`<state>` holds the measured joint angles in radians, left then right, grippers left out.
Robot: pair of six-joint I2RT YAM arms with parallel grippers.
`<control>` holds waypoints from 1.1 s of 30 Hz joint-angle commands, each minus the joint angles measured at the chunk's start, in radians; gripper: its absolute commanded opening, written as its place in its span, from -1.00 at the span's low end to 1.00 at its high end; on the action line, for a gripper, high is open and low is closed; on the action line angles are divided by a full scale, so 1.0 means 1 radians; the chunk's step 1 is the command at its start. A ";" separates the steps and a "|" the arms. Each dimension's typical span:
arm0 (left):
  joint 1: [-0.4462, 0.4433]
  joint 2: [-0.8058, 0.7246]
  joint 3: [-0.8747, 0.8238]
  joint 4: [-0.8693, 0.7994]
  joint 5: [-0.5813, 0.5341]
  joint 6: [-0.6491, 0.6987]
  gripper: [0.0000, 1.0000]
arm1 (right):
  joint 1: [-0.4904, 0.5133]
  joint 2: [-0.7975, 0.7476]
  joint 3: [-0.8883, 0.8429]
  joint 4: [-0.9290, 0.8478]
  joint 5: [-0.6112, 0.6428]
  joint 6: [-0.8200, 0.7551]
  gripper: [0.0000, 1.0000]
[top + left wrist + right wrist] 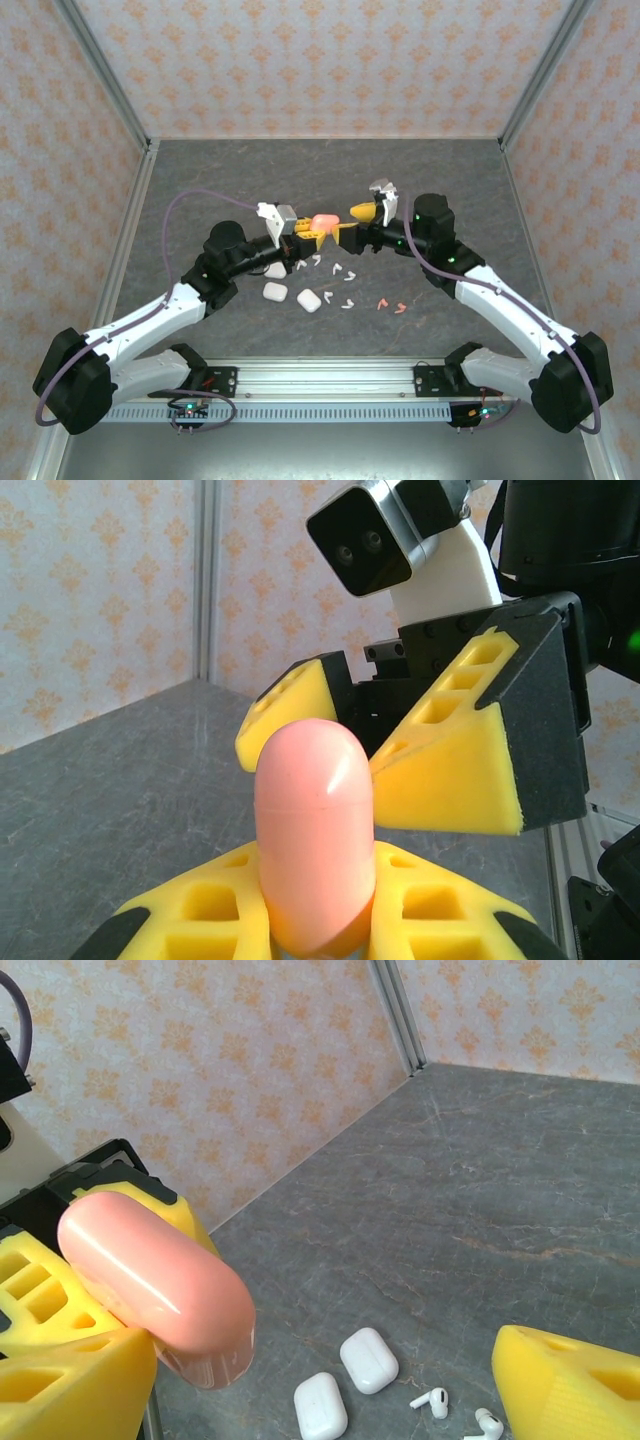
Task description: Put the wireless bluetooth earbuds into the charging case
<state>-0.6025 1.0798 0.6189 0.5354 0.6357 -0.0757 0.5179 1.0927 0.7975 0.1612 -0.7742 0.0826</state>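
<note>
Pink charging case [323,221] is the ref. point; all positions below are given relative to it.

1. Case status: held clear of the grey stone-look table [450,180], approx. mid-table. Lid seam is visible in the L wrist view and the lid sits closed.
2. L gripper [312,232]: clenched on the case, yellow fingers [215,905] clamping its lower part from both sides. Rounded top end stands free.
3. R gripper [352,223]: released, jaws spread wide. It faces the case's free end from the opposite side. One yellow finger [70,1385] lies just beside the case body, the other [570,1385] well apart from it. Contact btwn near finger and case: cannot tell.
4. White earbuds [337,268]: approx. six, loose on the table, scattered on the arm-base side of the case, near it.
5. Salmon-pink earbuds [383,303]: two, side by side on the table, further toward the bases than the white ones and on the R arm's side.
6. White cases [309,300]: two, closed, just beside each other on the table, base-side of the pink case, toward the L arm. A third white rounded piece [275,270] shows at the L arm's edge, part hidden.
7. Obstructions: L fingers cover the pink case's lower half.
</note>
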 commanded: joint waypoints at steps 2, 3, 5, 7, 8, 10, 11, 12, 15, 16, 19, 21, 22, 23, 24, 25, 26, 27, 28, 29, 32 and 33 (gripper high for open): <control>-0.017 -0.006 0.011 -0.004 0.039 0.040 -1.00 | -0.021 0.019 0.069 0.024 0.043 0.006 0.71; -0.017 -0.007 0.012 -0.004 0.041 0.041 -1.00 | -0.020 0.022 0.073 0.014 0.044 0.002 0.71; -0.020 -0.005 0.014 -0.012 0.042 0.045 -1.00 | -0.025 0.031 0.086 0.006 0.044 0.000 0.70; -0.023 -0.005 0.016 -0.018 0.041 0.052 -1.00 | -0.028 0.035 0.097 0.003 0.041 -0.003 0.70; -0.024 -0.005 0.016 -0.020 0.039 0.055 -1.00 | -0.029 0.036 0.101 0.000 0.039 -0.004 0.70; -0.023 -0.003 0.016 -0.021 0.038 0.056 -1.00 | -0.032 0.039 0.110 -0.011 0.036 -0.009 0.70; -0.023 -0.003 0.016 -0.020 0.038 0.056 -1.00 | -0.032 0.039 0.114 -0.019 0.036 -0.011 0.70; -0.024 -0.003 0.016 -0.021 0.036 0.057 -1.00 | -0.033 0.038 0.116 -0.030 0.035 -0.013 0.70; -0.025 -0.003 0.015 -0.024 0.027 0.063 -1.00 | -0.041 0.018 0.118 -0.051 0.016 -0.010 0.68; -0.025 -0.004 0.013 -0.025 0.022 0.066 -1.00 | -0.046 0.003 0.115 -0.058 0.018 -0.005 0.68; -0.026 -0.009 -0.002 -0.009 0.006 0.080 -1.00 | -0.060 -0.047 0.116 -0.112 0.049 0.021 0.67; -0.028 -0.013 -0.013 0.004 0.000 0.097 -1.00 | -0.064 -0.067 0.139 -0.205 0.089 0.035 0.63; -0.031 -0.018 -0.021 0.013 -0.007 0.105 -1.00 | -0.065 -0.071 0.157 -0.269 0.123 0.046 0.58; -0.033 -0.023 -0.028 0.022 -0.011 0.116 -1.00 | -0.065 -0.072 0.169 -0.325 0.150 0.057 0.54; -0.037 -0.030 -0.036 0.030 -0.015 0.128 -1.00 | -0.065 -0.073 0.183 -0.389 0.180 0.069 0.49; -0.039 -0.037 -0.045 0.038 -0.020 0.138 -1.00 | -0.065 -0.073 0.193 -0.448 0.213 0.087 0.46; -0.039 -0.044 -0.049 0.041 -0.020 0.147 -1.00 | -0.065 -0.074 0.197 -0.496 0.245 0.105 0.46; -0.043 -0.052 -0.054 0.038 -0.019 0.156 -1.00 | -0.065 -0.077 0.197 -0.548 0.283 0.126 0.44; -0.043 -0.061 -0.059 0.036 -0.019 0.164 -1.00 | -0.064 -0.079 0.194 -0.596 0.316 0.151 0.42; -0.045 -0.069 -0.062 0.035 -0.017 0.169 -1.00 | -0.064 -0.080 0.188 -0.636 0.352 0.171 0.39; -0.045 -0.094 -0.074 0.027 -0.011 0.186 -1.00 | -0.065 -0.080 0.152 -0.747 0.429 0.237 0.31; -0.045 -0.100 -0.077 0.021 -0.008 0.190 -1.00 | -0.065 -0.078 0.131 -0.769 0.444 0.253 0.26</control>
<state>-0.6415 1.0130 0.5518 0.5171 0.6369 0.0704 0.4572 1.0218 0.9630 -0.4316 -0.4480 0.2489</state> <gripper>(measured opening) 0.186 0.638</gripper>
